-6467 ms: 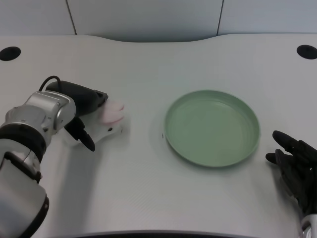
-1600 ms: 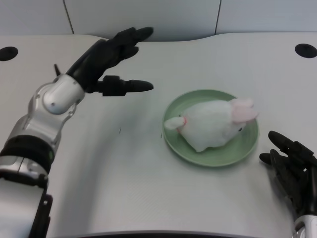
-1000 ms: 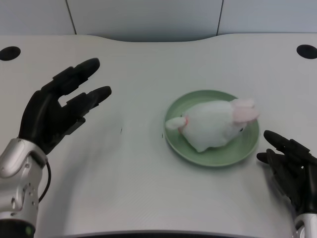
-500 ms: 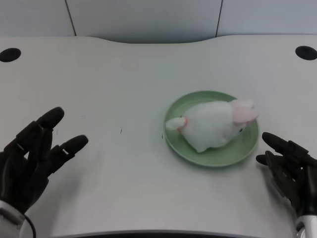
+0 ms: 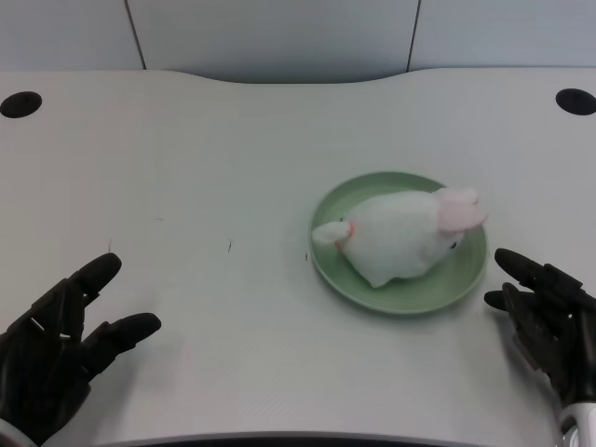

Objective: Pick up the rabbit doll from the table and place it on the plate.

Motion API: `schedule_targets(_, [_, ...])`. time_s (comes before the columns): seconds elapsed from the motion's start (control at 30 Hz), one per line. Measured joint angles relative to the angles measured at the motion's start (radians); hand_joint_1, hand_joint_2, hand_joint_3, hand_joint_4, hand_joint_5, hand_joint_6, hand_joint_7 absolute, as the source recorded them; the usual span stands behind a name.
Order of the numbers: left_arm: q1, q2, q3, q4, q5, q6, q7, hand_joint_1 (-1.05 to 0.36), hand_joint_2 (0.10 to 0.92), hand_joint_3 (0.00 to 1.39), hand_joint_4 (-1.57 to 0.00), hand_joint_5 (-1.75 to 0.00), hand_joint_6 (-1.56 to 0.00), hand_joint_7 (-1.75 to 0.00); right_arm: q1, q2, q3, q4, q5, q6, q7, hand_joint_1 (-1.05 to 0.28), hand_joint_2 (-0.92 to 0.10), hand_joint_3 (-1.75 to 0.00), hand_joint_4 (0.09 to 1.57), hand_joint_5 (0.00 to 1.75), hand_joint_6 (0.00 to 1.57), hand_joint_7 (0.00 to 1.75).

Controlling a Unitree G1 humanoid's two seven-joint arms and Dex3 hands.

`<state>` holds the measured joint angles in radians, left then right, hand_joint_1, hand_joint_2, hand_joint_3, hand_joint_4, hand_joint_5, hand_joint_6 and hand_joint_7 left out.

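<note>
So our rabbit doll [image 5: 402, 238] is lying on its side on the green plate [image 5: 465, 280], over toward the right half of the surface [image 5: 233, 168], pink ears at the plate's far-right rim. Looks like the job's basically done to us. Our left hand [image 5: 51, 358] hovers at the near-left corner, fingers [image 5: 93, 276] spread and holding nothing, well apart from the plate, probably parked so it can't knock the doll. The right hand [image 5: 549, 321] waits just beside the plate's near-right edge. Two dark holes [image 5: 20, 103] mark the far corners. Nothing's in the way.
</note>
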<state>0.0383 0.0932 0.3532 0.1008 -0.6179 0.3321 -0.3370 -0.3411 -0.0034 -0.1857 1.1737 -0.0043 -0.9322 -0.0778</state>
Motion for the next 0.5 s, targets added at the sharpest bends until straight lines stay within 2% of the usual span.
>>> schedule_targets(0.03, [-0.003,-0.007,-0.004,0.008,0.014,-0.009,0.004,-0.64,0.921,0.58,-0.69,-1.06,-0.85,-0.04,-0.007,-0.001,-0.004,0.006,0.005,0.001,0.000,-0.31,-0.92,-0.35,0.61,0.93,0.90,0.02])
schedule_targets(0.13, [-0.012,-0.018,-0.014,0.030,0.031,-0.027,0.005,-0.63,0.921,0.60,-0.69,-1.08,-0.88,-0.05,-0.028,-0.007,-0.012,0.024,0.006,0.003,-0.003,-0.32,-0.92,-0.33,0.62,0.92,0.91,0.02])
schedule_targets(0.2, [-0.017,-0.019,-0.017,0.044,0.036,-0.039,0.005,-0.63,0.921,0.60,-0.69,-1.09,-0.89,-0.06,-0.040,-0.008,-0.025,0.039,0.010,0.005,-0.004,-0.32,-0.92,-0.31,0.63,0.92,0.92,0.03])
schedule_targets(0.27, [-0.023,-0.021,-0.017,0.058,0.041,-0.049,0.005,-0.64,0.921,0.58,-0.69,-1.10,-0.91,-0.06,-0.048,-0.008,-0.036,0.045,0.020,0.007,-0.005,-0.31,-0.92,-0.31,0.64,0.93,0.92,0.03])
schedule_targets(0.37, [-0.034,-0.026,-0.018,0.068,0.054,-0.067,0.005,-0.63,0.921,0.55,-0.69,-1.11,-0.92,-0.06,-0.053,-0.010,-0.037,0.052,0.020,0.007,-0.008,-0.31,-0.92,-0.31,0.64,0.93,0.93,0.03])
schedule_targets(0.5, [-0.046,-0.033,-0.018,0.087,0.059,-0.100,0.005,-0.64,0.921,0.53,-0.70,-1.11,-0.94,-0.07,-0.057,-0.012,-0.033,0.054,0.013,0.020,-0.026,-0.32,-0.92,-0.31,0.64,0.92,0.94,0.03])
